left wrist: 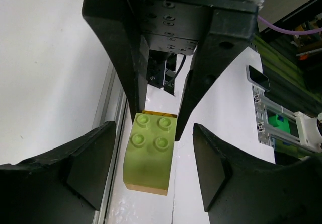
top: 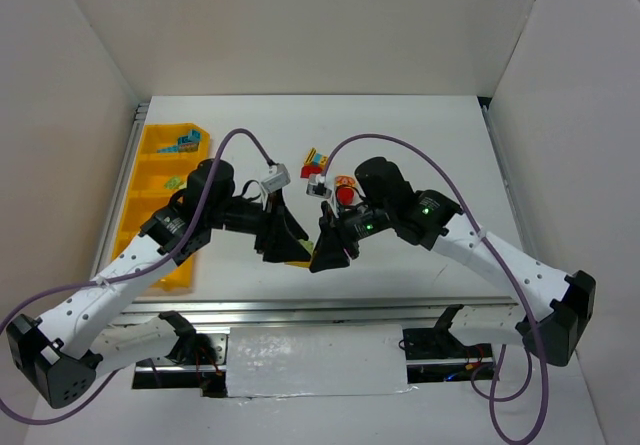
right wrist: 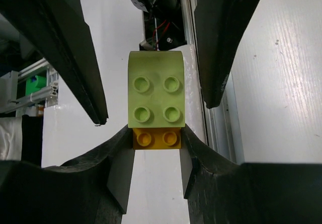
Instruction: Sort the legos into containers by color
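My right gripper (right wrist: pixel 157 131) is shut on the yellow brick (right wrist: pixel 157 138) of a two-brick clump. A pale green brick (right wrist: pixel 156 90) is stuck on top of it. My left gripper (left wrist: pixel 155 129) is open, with a finger on either side of the green brick (left wrist: pixel 150 156) and a gap on both sides. In the top view the two grippers (top: pixel 290 247) (top: pixel 325 252) meet tip to tip near the table's front middle, and the clump is hidden between them. The yellow-orange tray (top: pixel 150 230) lies at the left, with teal-blue bricks (top: pixel 185 143) and a green one (top: pixel 172 181) in its far compartments.
A red, yellow and teal clump (top: pixel 315 160) and a red piece with yellow (top: pixel 345 191) lie behind the right gripper. A metal rail (left wrist: pixel 114 103) runs along the table's front edge just below the grippers. White walls enclose the table.
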Controlling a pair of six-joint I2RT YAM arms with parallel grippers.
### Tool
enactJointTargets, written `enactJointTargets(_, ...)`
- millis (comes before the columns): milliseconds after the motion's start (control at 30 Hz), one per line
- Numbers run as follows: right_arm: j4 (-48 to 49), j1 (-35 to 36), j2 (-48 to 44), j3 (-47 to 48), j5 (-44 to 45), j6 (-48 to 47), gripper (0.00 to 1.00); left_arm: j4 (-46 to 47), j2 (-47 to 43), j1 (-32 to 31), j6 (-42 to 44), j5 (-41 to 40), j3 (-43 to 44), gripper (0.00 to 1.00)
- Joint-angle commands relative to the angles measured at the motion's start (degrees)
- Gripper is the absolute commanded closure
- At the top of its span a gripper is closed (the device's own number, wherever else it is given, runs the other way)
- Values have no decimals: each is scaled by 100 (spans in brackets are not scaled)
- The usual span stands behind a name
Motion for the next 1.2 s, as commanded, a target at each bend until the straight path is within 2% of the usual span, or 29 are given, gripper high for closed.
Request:
enactJointTargets(0, -104, 44, 33, 199, 21, -149, 100, 383, -119, -13, 4, 162, 124, 25)
enactJointTargets(133, -87, 26, -2, 190, -59, -193, 100, 402, -172, -22, 39, 267, 89, 39)
enactJointTargets(200, -61, 44, -37, 199, -67, -193, 100, 410, -172, -14, 39, 320, 54, 38)
enactJointTargets(333, -87, 35, -81, 225, -67, -219, 100, 428, -137, -13, 65, 461, 1, 27)
enactJointTargets(533, -87, 44, -108, 269, -102, -219, 100, 436, -75, -40, 83, 531, -25, 27)
enactJointTargets(567, -78, 44, -143, 269, -120, -228, 100, 393, -66, -48, 100, 505, -34, 28)
enactJointTargets(633, -43, 35, -195, 252, -173, -219, 100, 384, -49, -66, 118, 479, -34, 39)
enactJointTargets(667, -8, 44, -213, 243, -182, -211, 100, 366, -31, -75, 127, 435, -26, 42)
enactJointTargets(867, 45, 35, -283, 278, -270, -193, 100, 296, 74, -128, 153, 382, 10, 44)
enactJointTargets(967, 27, 44, -266, 287, -252, -202, 100, 278, 48, -136, 171, 373, 18, 57)
enactJointTargets(1000, 45, 35, -266, 278, -243, -202, 100, 269, 48, -136, 188, 382, 27, 69)
enactJointTargets(1067, 80, 44, -248, 261, -243, -175, 100, 261, 39, -137, 197, 399, 45, 78)
enactJointTargets(1100, 89, 44, -240, 252, -269, -184, 99, 269, 30, -136, 189, 391, 54, 86)
enactJointTargets(1133, 97, 35, -213, 234, -304, -228, 92, 287, 22, -136, 180, 364, 71, 94)
enactJointTargets(1167, 132, 35, -213, 182, -357, -219, 74, 287, 13, -136, 171, 312, 97, 100)
